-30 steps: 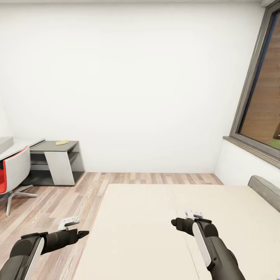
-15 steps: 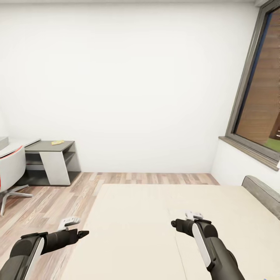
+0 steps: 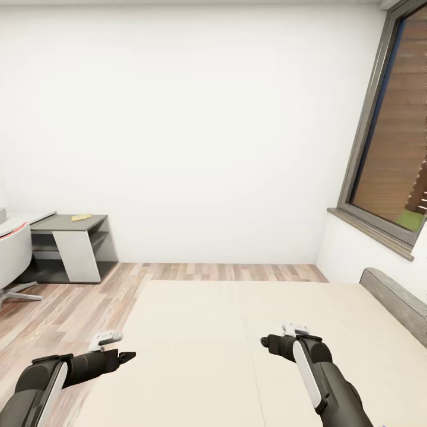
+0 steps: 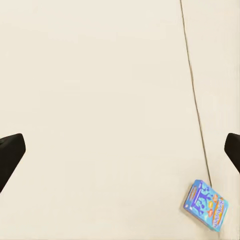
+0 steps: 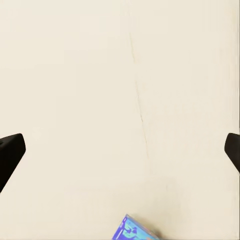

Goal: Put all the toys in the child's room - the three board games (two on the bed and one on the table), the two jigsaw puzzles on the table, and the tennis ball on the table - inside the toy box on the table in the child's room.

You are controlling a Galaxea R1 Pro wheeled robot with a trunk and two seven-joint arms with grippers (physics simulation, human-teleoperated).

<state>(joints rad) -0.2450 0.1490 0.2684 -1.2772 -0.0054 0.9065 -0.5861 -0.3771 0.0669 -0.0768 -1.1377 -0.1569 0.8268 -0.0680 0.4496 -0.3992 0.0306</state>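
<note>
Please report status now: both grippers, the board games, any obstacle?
Left gripper and right gripper open, empty, over the bed. Blue board game lying on bed. Nothing in the way.

Both arms reach over the cream bed (image 3: 207, 332), the table (image 3: 71, 228) at far left.

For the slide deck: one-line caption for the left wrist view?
Left gripper open above the cream bed, a blue board game lying on it beside a seam.

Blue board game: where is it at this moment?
The blue board game lies flat on the cream bed, seen in the left wrist view beside the bed's seam, beyond the open left gripper.
</note>
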